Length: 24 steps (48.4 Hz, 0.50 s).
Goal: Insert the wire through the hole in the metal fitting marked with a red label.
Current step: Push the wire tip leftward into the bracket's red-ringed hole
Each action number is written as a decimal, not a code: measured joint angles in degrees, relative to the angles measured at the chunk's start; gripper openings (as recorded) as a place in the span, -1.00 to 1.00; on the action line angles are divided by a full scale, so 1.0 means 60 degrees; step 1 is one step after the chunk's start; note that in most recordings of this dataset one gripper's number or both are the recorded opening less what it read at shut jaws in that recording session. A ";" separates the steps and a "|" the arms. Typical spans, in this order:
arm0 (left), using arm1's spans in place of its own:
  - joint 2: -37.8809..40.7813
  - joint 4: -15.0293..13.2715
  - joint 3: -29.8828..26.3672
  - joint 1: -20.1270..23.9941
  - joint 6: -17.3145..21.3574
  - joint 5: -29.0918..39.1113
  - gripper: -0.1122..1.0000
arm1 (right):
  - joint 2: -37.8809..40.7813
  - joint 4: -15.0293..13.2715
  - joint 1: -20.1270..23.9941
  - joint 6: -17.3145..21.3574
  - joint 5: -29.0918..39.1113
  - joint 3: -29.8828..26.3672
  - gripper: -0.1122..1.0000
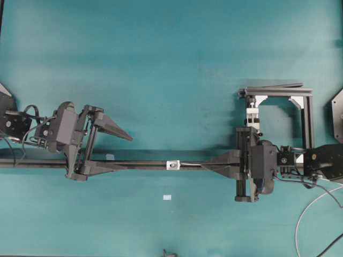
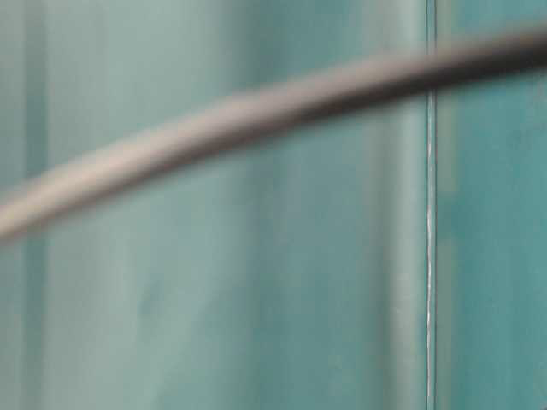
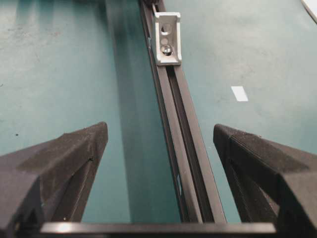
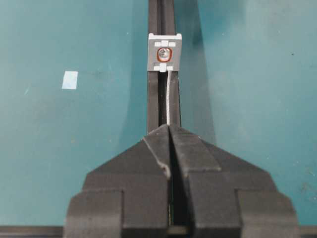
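1. Overhead view: a long black rail (image 1: 139, 164) runs left to right across the teal table (image 1: 161, 64); the metal fitting (image 1: 172, 165), a small silvery square block, sits on the rail near the middle of the view; the left gripper (image 1: 119, 151) stands with its jaws spread wide, one finger above the rail, slanting down to the right toward it, the other lying along it, well left of the fitting; the right gripper (image 1: 214, 163) points leftward along the rail with its jaws pressed together, its tip near the fitting's right side; a tall clamp block (image 1: 253, 110) in a black frame (image 1: 306, 120) stands above the right arm; a small flat pale rectangle (image 1: 166, 198) lies on the table below the fitting; a pale-grey cable (image 1: 308, 206) loops at lower right.
2. Table-level view: wholly blurred; a thick out-of-focus grey band crosses the teal background diagonally; nothing of the task can be made out.
3. Left wrist view: both fingers (image 3: 74, 163) stand far apart, straddling the rail without touching it; the fitting lies ahead on the rail, two openings in its upper face.
4. Right wrist view: the closed jaws pinch the wire (image 4: 168, 96); the thin silvery wire extends straight ahead over the rail, its tip at the fitting's lower edge, just below the hole (image 4: 163, 54), which is ringed in red; whether the tip touches the fitting cannot be told.
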 measured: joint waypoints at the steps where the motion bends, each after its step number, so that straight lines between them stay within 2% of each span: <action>1: -0.0015 0.0000 0.0000 0.0000 0.0000 0.0000 0.53 | 0.0000 0.0000 0.0000 0.0000 -0.0015 0.0000 -0.82; 24: 0.0000 0.0000 0.0000 0.0000 0.0000 0.0000 0.53 | 0.0000 0.0000 0.0000 0.0000 -0.0132 0.0029 -0.82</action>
